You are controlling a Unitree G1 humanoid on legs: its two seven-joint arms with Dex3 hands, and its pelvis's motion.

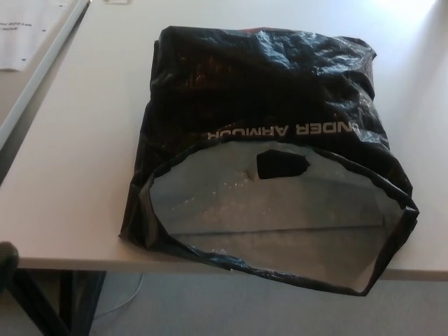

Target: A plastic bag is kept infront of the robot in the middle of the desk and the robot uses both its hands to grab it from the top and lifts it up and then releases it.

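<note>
Black plastic bag lying flat at centre of desk, mouth open toward lower frame edge, overhanging; left hand at lower left, finger state indiscernible.

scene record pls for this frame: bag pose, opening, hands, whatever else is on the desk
bag: black plastic bag lying on the desk, white lettering upside down in the head view
opening: mouth gapes toward the robot, grey lining visible, cut-out handle hole in the far wall
overhang: near rim of the mouth passes over the desk's front edge
left hand: only a dark shape at the lower left edge, apart from the bag; state unclear
right hand: not in view
other: sheet of paper at far left
</note>
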